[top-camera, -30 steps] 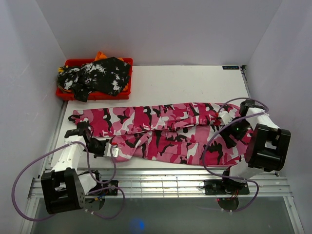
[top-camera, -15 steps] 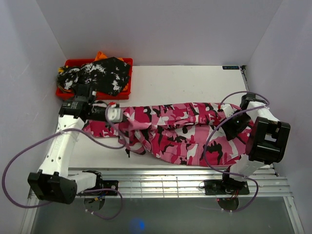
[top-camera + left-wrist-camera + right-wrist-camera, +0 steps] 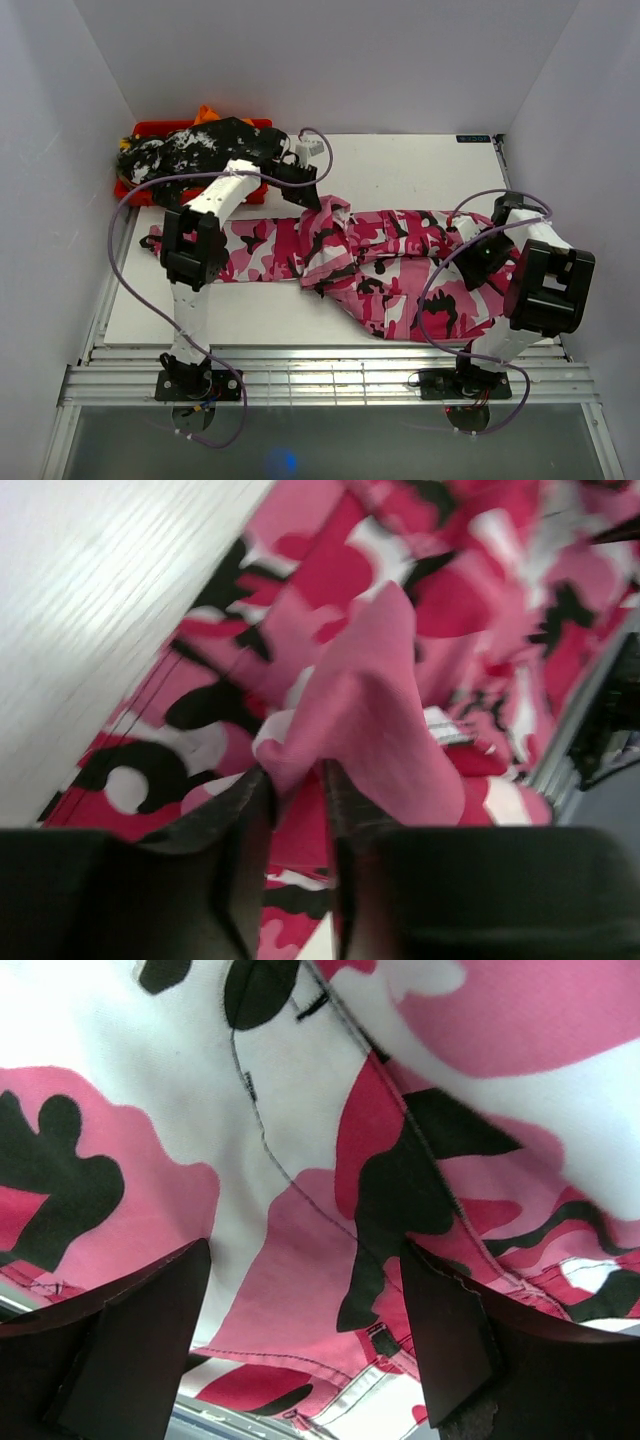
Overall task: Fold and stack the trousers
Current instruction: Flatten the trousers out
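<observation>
Fold under way: trousers (image 3: 400, 262) being let go at centre frame by left hand (image 3: 296, 784); right hand (image 3: 305, 1260) spread wide, empty; cloth to be laid over next.

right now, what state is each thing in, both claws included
pink trousers: not folded, lying bunched across the table, one fold raised
red tray: holding a garment
black-and-white garment: crumpled in the red tray
left claw: letting go of a fold of the pink trousers
right claw: open over the pink trousers
</observation>
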### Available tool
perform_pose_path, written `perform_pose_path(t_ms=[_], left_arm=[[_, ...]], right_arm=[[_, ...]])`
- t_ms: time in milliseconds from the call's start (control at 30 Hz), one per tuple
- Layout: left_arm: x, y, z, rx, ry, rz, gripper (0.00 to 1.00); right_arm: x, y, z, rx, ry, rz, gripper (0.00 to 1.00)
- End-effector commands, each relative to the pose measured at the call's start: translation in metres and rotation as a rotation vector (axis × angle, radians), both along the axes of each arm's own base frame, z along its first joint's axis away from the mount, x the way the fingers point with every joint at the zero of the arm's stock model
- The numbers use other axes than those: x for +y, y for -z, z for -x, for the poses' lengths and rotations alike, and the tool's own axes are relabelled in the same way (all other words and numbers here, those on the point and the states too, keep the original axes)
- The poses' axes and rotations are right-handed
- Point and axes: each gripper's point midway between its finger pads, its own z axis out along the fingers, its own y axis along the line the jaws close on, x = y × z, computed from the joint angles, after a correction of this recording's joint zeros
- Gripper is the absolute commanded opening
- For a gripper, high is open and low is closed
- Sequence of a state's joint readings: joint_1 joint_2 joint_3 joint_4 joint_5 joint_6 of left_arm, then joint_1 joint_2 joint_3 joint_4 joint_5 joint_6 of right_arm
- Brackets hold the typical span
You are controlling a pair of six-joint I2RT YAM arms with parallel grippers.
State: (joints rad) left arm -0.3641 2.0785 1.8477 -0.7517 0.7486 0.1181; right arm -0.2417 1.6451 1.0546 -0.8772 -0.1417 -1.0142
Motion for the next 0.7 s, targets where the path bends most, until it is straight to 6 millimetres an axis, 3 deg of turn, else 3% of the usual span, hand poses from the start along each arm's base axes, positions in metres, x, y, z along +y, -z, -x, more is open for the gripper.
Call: perform_pose_path(t_ms=[0,33,67,133,200,267,300,333,367,433,500,533,567,667], left_arm=[[0.023,-0.004,-0.02,0.055,-0.218,-0.074,0.43],[0.029,-0.004,-0.022,0.037,-0.237,-0.084,0.49],[0.042,-0.022,-0.028,-0.028,-0.266,-0.081,0.77],[0.054,-0.04,-0.029,-0.108,-0.262,-0.098,0.81],[0.062,-0.065,-0.008,-0.235,-0.179,-0.126,0.82],[0.062,-0.078,0.017,-0.295,-0.111,-0.123,0.82],[0.058,-0.08,0.047,-0.347,-0.04,-0.151,0.83],[0.054,-0.078,0.062,-0.374,-0.003,-0.173,0.83],[0.036,-0.072,0.087,-0.403,0.074,-0.191,0.83],[0.035,-0.048,0.114,-0.471,0.135,-0.298,0.83],[0.015,-0.024,0.14,-0.523,0.222,-0.351,0.83],[0.014,-0.02,0.141,-0.552,0.213,-0.393,0.83],[0.0,-0.015,0.154,-0.567,0.252,-0.398,0.83],[-0.018,0.004,0.16,-0.567,0.267,-0.459,0.82]], right_arm=[[-0.002,-0.012,0.003,-0.037,-0.021,0.016,0.82],[-0.002,-0.014,0.004,-0.042,-0.017,0.017,0.83],[-0.002,-0.02,0.004,-0.056,-0.012,0.018,0.83],[0.0,-0.029,0.008,-0.061,-0.003,0.0,0.83],[0.0,-0.035,0.01,-0.064,0.015,-0.007,0.84],[0.003,-0.046,0.015,-0.061,0.037,-0.032,0.84],[0.004,-0.048,0.017,-0.054,0.045,-0.038,0.84],[0.006,-0.05,0.022,-0.043,0.055,-0.051,0.84],[0.008,-0.05,0.025,-0.032,0.071,-0.058,0.83],[0.013,-0.048,0.035,0.003,0.079,-0.08,0.83],[0.02,-0.041,0.05,0.065,0.108,-0.107,0.82],[0.021,-0.039,0.054,0.079,0.119,-0.112,0.82],[0.022,-0.037,0.057,0.089,0.124,-0.114,0.82],[0.023,-0.025,0.067,0.113,0.16,-0.107,0.81]])
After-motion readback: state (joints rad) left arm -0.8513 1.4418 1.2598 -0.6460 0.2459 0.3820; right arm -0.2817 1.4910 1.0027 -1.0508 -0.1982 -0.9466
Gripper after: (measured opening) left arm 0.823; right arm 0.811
